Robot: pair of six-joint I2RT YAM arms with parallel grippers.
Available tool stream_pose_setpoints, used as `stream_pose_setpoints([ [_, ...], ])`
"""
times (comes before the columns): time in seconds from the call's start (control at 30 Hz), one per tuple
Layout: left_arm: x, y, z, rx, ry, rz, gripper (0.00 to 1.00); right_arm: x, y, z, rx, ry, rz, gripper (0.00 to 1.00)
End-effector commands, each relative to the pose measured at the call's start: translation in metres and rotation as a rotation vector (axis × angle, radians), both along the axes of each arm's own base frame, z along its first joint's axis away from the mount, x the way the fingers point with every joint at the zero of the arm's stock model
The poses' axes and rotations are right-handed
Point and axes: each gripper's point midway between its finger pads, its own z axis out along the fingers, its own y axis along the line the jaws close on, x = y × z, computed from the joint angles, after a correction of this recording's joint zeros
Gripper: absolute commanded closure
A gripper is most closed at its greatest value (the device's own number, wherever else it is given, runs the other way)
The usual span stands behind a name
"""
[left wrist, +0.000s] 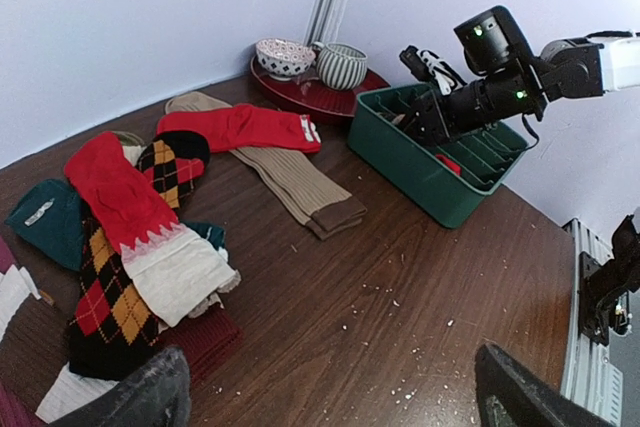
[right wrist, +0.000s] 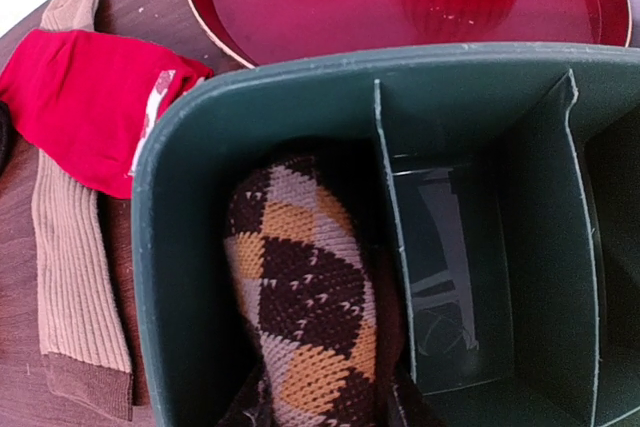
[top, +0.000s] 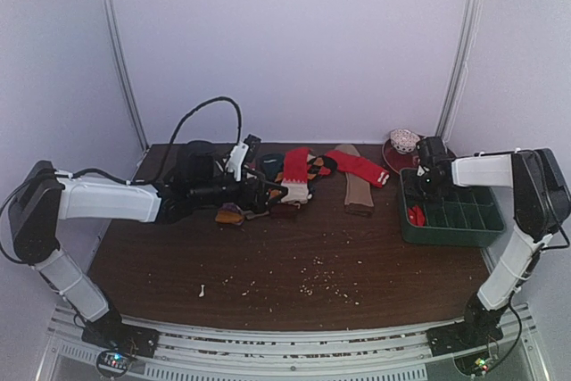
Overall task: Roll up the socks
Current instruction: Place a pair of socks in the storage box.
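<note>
While the right gripper (top: 425, 186) hangs down into the green bin (right wrist: 150, 247), its wrist view is mostly filled by the bin, with the brown argyle sock (right wrist: 300, 297) in the middle. That one sits bunched up in the bin's corner compartment, at the end facing the sock pile (left wrist: 130, 257). The sock runs straight down to where the fingers are. The jaws are only partly closed and look pinched on it, though the fingertips themselves barely show, so take that with a grain of salt. The next compartment over has just a bare shiny floor. Something small and red (top: 416, 214) lies in another compartment on the near side of the bin, can't tell what. Right outside the bin's wall, a red sock (right wrist: 80, 107) with a striped edge lies across a tan ribbed sock (right wrist: 75, 277), with its end just beside the rim. Behind the bin there's a red tray (right wrist: 300, 7) carrying a striped cup (left wrist: 342, 65) and a patterned bowl (left wrist: 284, 55). Well away from the bin, the left gripper (left wrist: 330, 397) is spread as wide as it goes. It has nothing between its fingers and hovers low at the edge of the pile. In that pile there's another red sock with a white cuff (left wrist: 120, 197), draped over a darker argyle one (left wrist: 110, 297) and a teal one (left wrist: 50, 217). Pale crumbs are scattered on the wooden table (top: 294, 265) between the pile and the bin.
</note>
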Motion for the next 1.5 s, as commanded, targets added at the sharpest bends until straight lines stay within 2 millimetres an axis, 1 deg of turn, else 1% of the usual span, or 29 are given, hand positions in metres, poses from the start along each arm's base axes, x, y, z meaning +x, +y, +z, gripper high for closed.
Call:
stream_pose_setpoints([
  [0.0, -0.006, -0.004, 0.017, -0.048, -0.033, -0.044, 0.02, -0.028, -0.012, -0.035, -0.081, 0.187, -0.015, 0.98],
  [0.1, -0.007, -0.004, 0.018, -0.040, -0.036, -0.049, 0.02, -0.024, -0.011, -0.049, -0.098, 0.238, -0.006, 0.97],
  [0.17, -0.007, -0.004, 0.020, -0.037, -0.037, -0.050, 0.02, -0.022, -0.014, -0.057, -0.122, 0.269, -0.005, 0.97],
  [0.2, -0.008, -0.003, 0.021, -0.036, -0.038, -0.052, 0.02, -0.022, -0.017, -0.060, -0.133, 0.284, -0.006, 0.95],
  [0.33, -0.009, -0.001, 0.025, -0.034, -0.045, -0.046, 0.02, -0.020, -0.023, -0.069, -0.155, 0.333, -0.003, 0.85],
  [0.37, -0.009, 0.001, 0.027, -0.033, -0.049, -0.042, 0.02, -0.020, -0.025, -0.070, -0.158, 0.337, -0.004, 0.81],
  [0.47, -0.007, 0.003, 0.025, -0.019, -0.050, -0.027, 0.02, -0.017, -0.024, -0.068, -0.144, 0.329, 0.000, 0.70],
  [0.6, -0.004, 0.003, 0.019, 0.008, -0.040, -0.015, 0.02, -0.009, -0.022, -0.049, -0.119, 0.272, -0.003, 0.57],
  [0.77, -0.002, 0.001, 0.015, 0.020, -0.028, -0.015, 0.02, 0.008, -0.017, -0.018, -0.057, 0.187, 0.005, 0.49],
  [0.9, 0.000, 0.002, 0.012, 0.027, -0.016, -0.005, 0.02, 0.016, -0.015, 0.000, -0.022, 0.137, 0.009, 0.48],
  [1.03, 0.000, 0.001, 0.012, 0.028, -0.006, -0.005, 0.02, 0.018, -0.019, 0.017, -0.003, 0.095, 0.005, 0.47],
  [1.17, 0.002, 0.001, 0.006, 0.039, 0.009, 0.005, 0.02, 0.021, -0.017, 0.041, 0.026, 0.037, 0.024, 0.47],
  [1.3, 0.004, 0.001, 0.005, 0.043, 0.015, 0.015, 0.02, 0.021, -0.011, 0.061, 0.054, -0.005, 0.052, 0.46],
  [1.37, 0.005, 0.002, 0.005, 0.048, 0.015, 0.020, 0.02, 0.020, -0.008, 0.068, 0.065, -0.014, 0.068, 0.46],
  [1.47, 0.006, 0.003, 0.004, 0.057, 0.016, 0.026, 0.02, 0.015, -0.005, 0.064, 0.073, 0.008, 0.088, 0.45],
])
